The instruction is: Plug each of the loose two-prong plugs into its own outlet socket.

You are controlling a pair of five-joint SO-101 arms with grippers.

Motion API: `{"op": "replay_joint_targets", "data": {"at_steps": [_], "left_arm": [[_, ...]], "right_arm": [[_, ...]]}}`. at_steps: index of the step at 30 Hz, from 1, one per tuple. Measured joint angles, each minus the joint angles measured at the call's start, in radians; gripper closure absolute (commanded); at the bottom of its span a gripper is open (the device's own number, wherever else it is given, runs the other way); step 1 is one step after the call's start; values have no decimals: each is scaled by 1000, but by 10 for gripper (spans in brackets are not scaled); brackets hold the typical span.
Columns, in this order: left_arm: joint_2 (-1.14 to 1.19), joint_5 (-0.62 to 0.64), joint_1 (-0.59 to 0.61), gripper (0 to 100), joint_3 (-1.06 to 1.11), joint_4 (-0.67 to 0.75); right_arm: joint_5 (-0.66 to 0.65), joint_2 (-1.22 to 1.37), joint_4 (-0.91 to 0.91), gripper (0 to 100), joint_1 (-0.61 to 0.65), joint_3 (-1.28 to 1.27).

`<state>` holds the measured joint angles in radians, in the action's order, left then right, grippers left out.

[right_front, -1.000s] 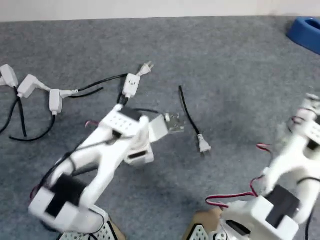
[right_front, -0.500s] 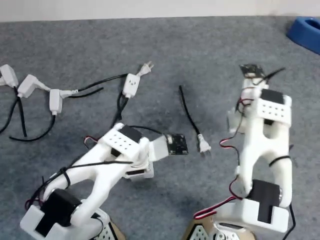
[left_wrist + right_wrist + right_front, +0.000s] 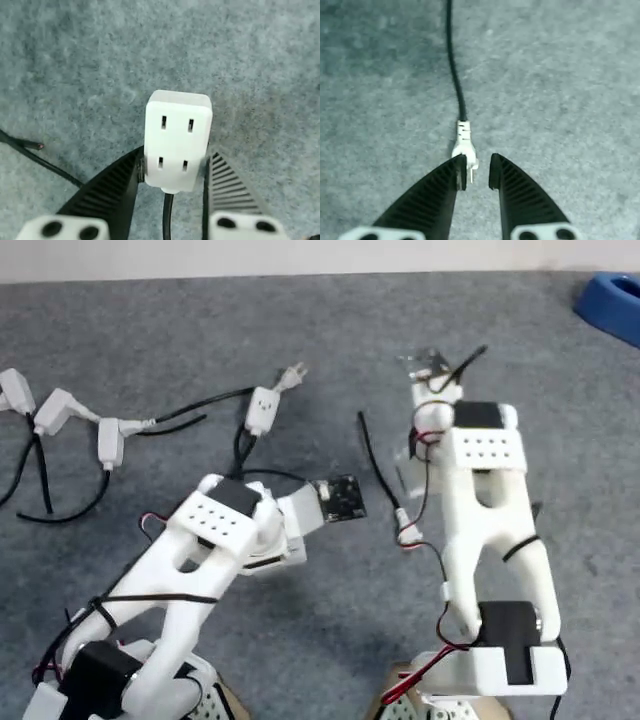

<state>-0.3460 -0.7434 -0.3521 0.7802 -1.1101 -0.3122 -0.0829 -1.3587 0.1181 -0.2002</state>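
Left tool [image 3: 175, 160]: part open around the white socket [image 3: 178, 135].
Right tool [image 3: 477, 160]: a little open, nothing held.
Change: it was swung over the loose plug [image 3: 464, 145], likely ready for grabbing.

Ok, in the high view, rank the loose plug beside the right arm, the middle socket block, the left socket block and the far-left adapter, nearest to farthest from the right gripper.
From the right gripper:
1. The loose plug, right at its fingers.
2. The middle socket block, up and to the left.
3. The left socket block, farther left.
4. The far-left adapter, at the far left.
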Motion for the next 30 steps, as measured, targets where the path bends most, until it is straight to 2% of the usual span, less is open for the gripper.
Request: {"op": "replay_joint_targets", "data": {"at_steps": [5, 19, 25, 30], "left_arm": [[-2, -15, -18, 781, 57, 0], [-11, -20, -21, 790, 138, 35], [-11, -18, 161, 790, 8, 35], [-11, -18, 308, 789, -104, 35]], "right_arm": [[29, 0, 2, 908, 20, -3], [37, 0, 46, 908, 34, -48], [37, 0, 215, 908, 52, -213], [37, 0, 270, 908, 101, -305]]}}
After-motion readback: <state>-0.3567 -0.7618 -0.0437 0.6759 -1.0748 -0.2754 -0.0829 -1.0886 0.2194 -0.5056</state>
